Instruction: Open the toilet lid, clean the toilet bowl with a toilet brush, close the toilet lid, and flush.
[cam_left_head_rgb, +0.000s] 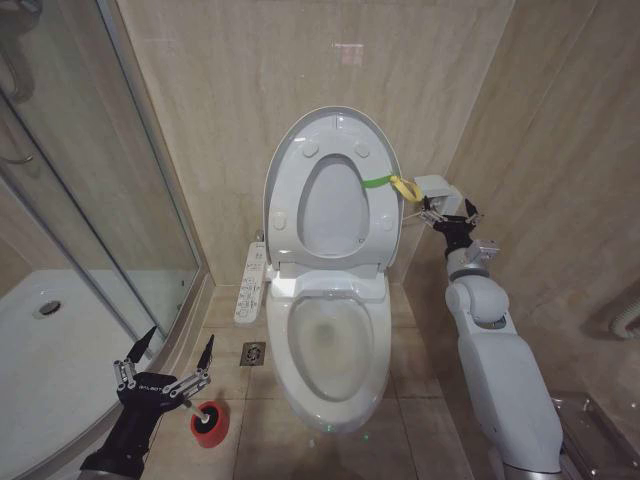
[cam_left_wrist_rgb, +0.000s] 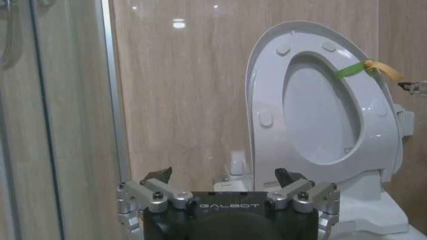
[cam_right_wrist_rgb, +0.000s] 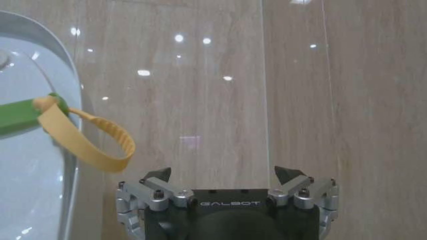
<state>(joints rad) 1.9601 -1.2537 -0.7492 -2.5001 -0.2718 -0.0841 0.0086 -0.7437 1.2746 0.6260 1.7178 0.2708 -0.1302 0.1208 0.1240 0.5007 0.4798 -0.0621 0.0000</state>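
On the far left stands one glass shower enclosure (cam_left_head_rgb: 90, 200) with a white tray, its curved edge running down toward the floor. Just right of it, low in the head view, the left gripper (cam_left_head_rgb: 172, 357) hovers with its two fingers spread wide and nothing between them. Directly below its right fingertip sits one red holder cup (cam_left_head_rgb: 209, 424) on the tiled floor; a dark round shape shows in its mouth, and a white handle sticks up from it. One small floor drain (cam_left_head_rgb: 254, 352) lies between the cup and the toilet, leaving a narrow strip of bare tile. One white button panel (cam_left_head_rgb: 251, 283) juts from the toilet's left side. In the middle, the single toilet bowl (cam_left_head_rgb: 334, 350) is uncovered, and the toilet lid (cam_left_head_rgb: 333, 190) stands upright against the beige wall with the ring seat raised against it. One yellow-green strap loop (cam_left_head_rgb: 392, 184) hangs off the lid's right edge. Just beside the loop, not touching it, the right gripper (cam_left_head_rgb: 430, 214) is held with its fingers parted and empty, close to the right-hand wall.
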